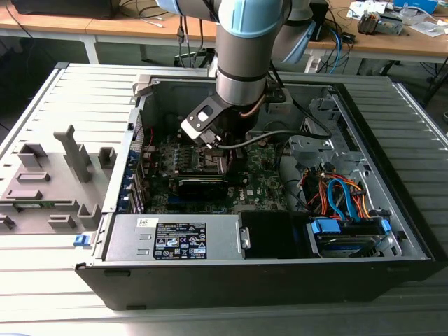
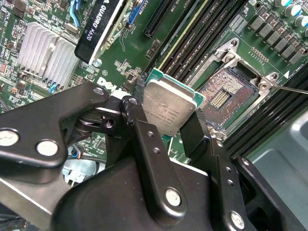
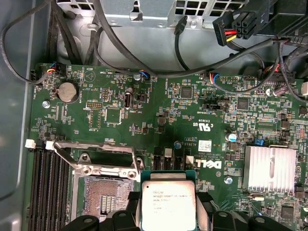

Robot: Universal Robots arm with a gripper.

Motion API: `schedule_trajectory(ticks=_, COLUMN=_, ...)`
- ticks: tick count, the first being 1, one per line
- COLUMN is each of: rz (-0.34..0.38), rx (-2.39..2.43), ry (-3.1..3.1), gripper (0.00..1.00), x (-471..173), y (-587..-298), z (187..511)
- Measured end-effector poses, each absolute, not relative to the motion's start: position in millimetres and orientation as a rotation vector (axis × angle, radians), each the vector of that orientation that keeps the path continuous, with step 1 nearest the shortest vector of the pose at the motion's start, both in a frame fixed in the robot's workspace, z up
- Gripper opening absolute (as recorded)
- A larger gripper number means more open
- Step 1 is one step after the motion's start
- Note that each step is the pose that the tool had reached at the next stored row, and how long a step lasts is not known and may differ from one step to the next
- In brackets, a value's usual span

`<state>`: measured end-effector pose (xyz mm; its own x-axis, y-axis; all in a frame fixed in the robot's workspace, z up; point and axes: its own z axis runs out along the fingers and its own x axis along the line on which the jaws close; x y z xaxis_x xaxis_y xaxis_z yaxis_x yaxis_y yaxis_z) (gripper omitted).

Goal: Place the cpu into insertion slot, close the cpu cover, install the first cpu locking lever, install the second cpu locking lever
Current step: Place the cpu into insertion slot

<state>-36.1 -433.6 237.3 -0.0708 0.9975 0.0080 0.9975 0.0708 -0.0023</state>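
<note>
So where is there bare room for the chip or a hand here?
The insertion slot lies bare, bordered by the memory slots and its raised cpu cover; the gripper holds the cpu beside it. The ribbed table before the case is free. Crowded: the cables at the exterior view's right.

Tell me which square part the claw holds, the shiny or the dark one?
The shiny cpu, clamped in the gripper; the dark insertion slot sits uncovered on the board nearby.

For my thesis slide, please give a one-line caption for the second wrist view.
Jaws shut on the cpu, held beside the open, empty slot, not yet seated.
</note>
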Motion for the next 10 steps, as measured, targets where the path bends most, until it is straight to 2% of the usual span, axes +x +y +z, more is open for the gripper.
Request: schedule_trajectory(ticks=10, rz=-0.006, rx=-2.136, ry=-2.293, gripper=0.55, x=-36.1, y=-433.4, z=237.3)
